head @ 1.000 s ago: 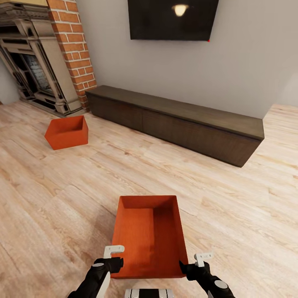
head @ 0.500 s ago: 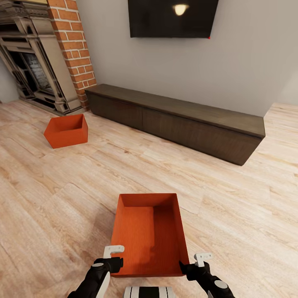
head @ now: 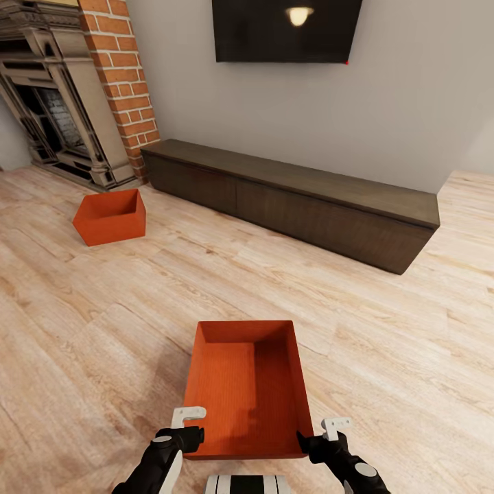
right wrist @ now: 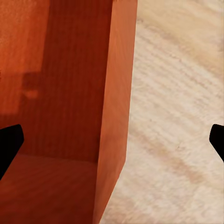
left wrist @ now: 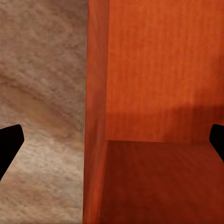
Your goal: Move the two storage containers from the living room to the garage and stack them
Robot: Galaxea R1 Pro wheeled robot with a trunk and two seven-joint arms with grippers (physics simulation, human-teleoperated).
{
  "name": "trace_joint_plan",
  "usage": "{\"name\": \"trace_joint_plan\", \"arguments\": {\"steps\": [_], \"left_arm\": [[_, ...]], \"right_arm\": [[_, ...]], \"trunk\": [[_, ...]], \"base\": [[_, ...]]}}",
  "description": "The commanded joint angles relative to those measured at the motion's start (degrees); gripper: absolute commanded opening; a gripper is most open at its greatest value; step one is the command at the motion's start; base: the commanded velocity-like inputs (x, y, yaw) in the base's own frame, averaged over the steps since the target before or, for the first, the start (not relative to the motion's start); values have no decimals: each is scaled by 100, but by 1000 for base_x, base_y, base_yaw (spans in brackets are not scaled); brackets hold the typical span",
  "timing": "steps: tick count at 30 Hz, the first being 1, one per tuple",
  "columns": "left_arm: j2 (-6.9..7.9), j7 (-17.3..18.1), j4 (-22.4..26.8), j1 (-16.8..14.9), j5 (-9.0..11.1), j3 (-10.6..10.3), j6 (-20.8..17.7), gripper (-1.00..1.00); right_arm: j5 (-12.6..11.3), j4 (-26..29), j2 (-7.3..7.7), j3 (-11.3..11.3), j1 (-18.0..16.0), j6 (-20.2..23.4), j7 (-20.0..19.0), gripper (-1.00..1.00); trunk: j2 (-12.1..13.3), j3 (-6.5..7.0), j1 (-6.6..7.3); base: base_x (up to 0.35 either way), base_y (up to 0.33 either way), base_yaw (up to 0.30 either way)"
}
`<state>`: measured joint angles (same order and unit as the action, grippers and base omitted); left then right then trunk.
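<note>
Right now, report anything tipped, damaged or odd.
Nothing stands out. The near container and the far container sit upright and undamaged on the wood floor, and both look empty.

You have a light wood plank floor (head: 384,357) under everything. One orange-red container (head: 247,391) sits on it right in front of you, long side running away from you. The second container (head: 110,217) rests well apart near the brick fireplace (head: 65,116). A long dark cabinet (head: 295,202) stands along the wall.
</note>
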<state>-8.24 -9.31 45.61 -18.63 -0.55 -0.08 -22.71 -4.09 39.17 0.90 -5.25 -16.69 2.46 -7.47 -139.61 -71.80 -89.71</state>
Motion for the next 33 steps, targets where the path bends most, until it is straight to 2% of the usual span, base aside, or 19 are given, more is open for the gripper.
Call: {"name": "trace_joint_plan", "arguments": {"steps": [1,15,20,33], "left_arm": [[-2,-18,9,-1,-5,-1,-31,100],[-2,-18,9,-1,-7,-1,-50,100],[-8,-18,9,-1,-15,-1,-49,100],[-2,-18,9,-1,-15,-1,-43,100]], "right_arm": [[-44,10,6,-20,-1,26,-1,100],[-48,12,6,-14,-1,27,0,100],[-48,6,6,-17,-1,27,0,100],[-48,10,6,-16,-1,22,0,100]], "trunk": [[-2,-4,1],[-2,-4,1],[-202,-94,-109],[-202,-94,-109]], "base": [[0,0,0],[0,0,0],[0,0,0],[0,0,0]]}}
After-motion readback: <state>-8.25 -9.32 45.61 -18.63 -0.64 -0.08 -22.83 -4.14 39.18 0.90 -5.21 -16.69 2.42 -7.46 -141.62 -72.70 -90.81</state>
